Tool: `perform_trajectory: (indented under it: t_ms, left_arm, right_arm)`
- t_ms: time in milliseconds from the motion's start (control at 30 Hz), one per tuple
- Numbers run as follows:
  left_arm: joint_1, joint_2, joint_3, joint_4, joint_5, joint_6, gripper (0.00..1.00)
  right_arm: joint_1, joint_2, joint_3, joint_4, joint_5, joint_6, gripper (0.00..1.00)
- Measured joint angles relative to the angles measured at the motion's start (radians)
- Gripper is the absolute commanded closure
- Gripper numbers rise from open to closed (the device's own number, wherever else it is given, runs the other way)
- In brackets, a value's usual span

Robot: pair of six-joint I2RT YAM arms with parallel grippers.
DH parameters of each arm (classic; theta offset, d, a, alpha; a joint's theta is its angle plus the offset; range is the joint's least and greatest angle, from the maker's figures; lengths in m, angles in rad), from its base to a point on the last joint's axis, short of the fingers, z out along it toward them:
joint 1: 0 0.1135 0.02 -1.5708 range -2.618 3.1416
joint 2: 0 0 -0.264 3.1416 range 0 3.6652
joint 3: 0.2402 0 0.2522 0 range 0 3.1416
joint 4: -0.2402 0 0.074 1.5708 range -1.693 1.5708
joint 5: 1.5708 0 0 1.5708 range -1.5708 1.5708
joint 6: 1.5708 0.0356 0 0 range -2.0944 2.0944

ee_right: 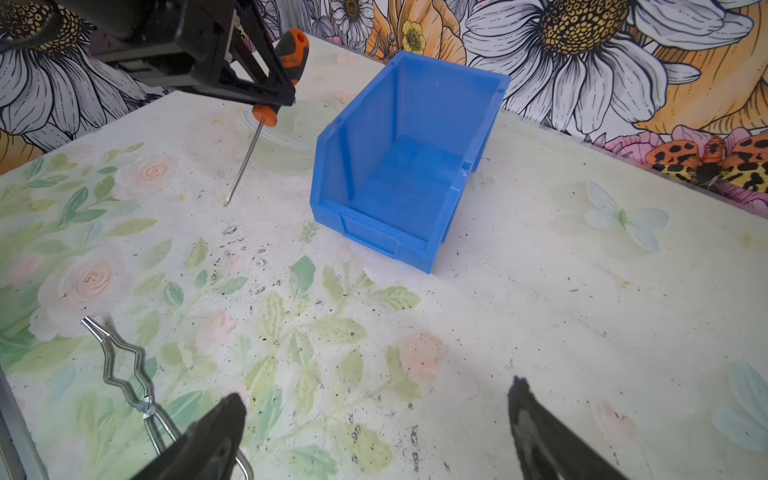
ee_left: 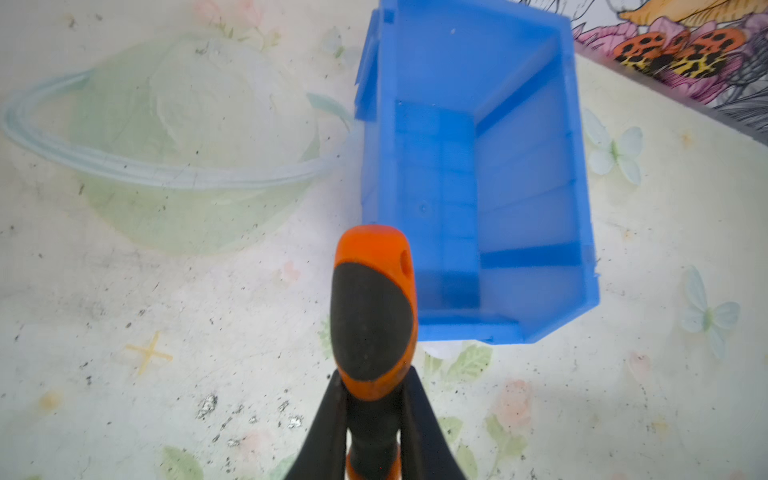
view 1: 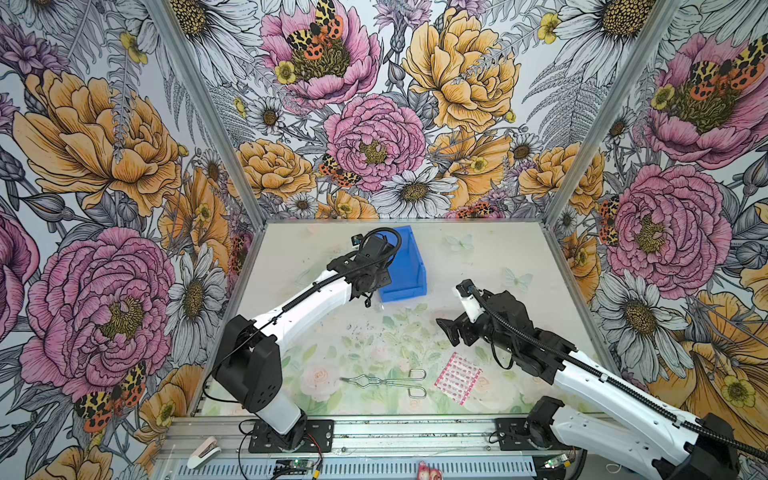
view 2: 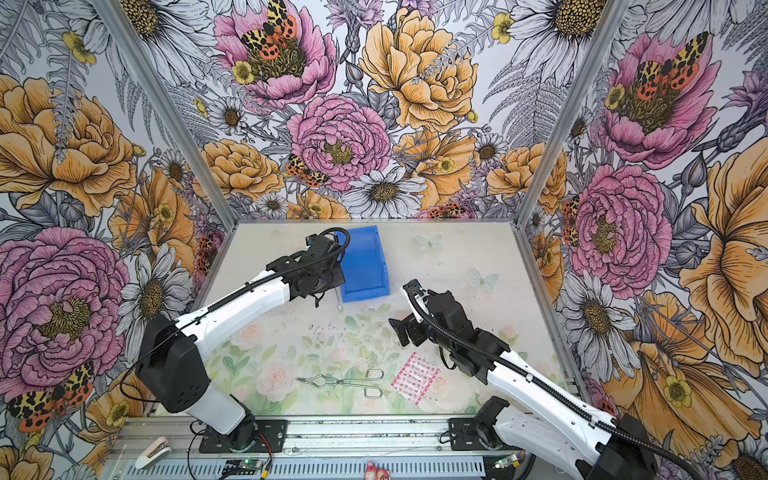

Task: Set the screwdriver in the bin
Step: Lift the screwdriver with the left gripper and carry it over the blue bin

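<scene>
My left gripper is shut on the screwdriver, pinching the neck of its orange-and-black handle. In the right wrist view the screwdriver hangs steeply tilted. Its thin silver shaft points down at the table just beside the bin's low front corner. The blue bin stands open-topped at the back middle of the table, right next to the left wrist. Its inside holds nothing. My right gripper is open and holds nothing, low over the table in front of the bin.
Wire tongs lie near the front edge, with a pink patterned packet to their right. A ringed planet is printed on the tabletop by the bin's far side from the right arm. A stapler rests on the front rail.
</scene>
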Motion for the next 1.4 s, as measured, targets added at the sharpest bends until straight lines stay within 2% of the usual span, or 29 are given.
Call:
perform_trajectory:
  t_ms: [200, 333, 433, 567, 733, 1400]
  left_arm:
    - [-0.010, 0.161, 0.187, 0.002, 0.001, 0.041, 0.97]
    - [-0.010, 0.218, 0.224, -0.018, 0.001, 0.053, 0.97]
    - [-0.010, 0.344, 0.378, -0.014, 0.002, 0.061, 0.97]
    - [-0.005, 0.459, 0.457, -0.002, 0.002, 0.068, 0.97]
    - [0.005, 0.548, 0.509, -0.002, 0.004, 0.069, 0.97]
    - [0.051, 0.722, 0.603, -0.009, 0.022, 0.069, 0.90]
  right_arm:
    - [-0.019, -0.013, -0.003, 0.000, -0.006, 0.017, 0.00]
    - [-0.021, -0.017, -0.003, 0.000, -0.010, 0.018, 0.01]
    - [-0.026, -0.024, -0.003, 0.000, -0.017, 0.025, 0.01]
    - [-0.031, -0.032, -0.003, 0.000, -0.024, 0.035, 0.01]
    - [-0.033, -0.032, -0.003, 0.000, -0.032, 0.037, 0.00]
    - [-0.044, 0.002, -0.003, 0.000, -0.058, 0.039, 0.00]
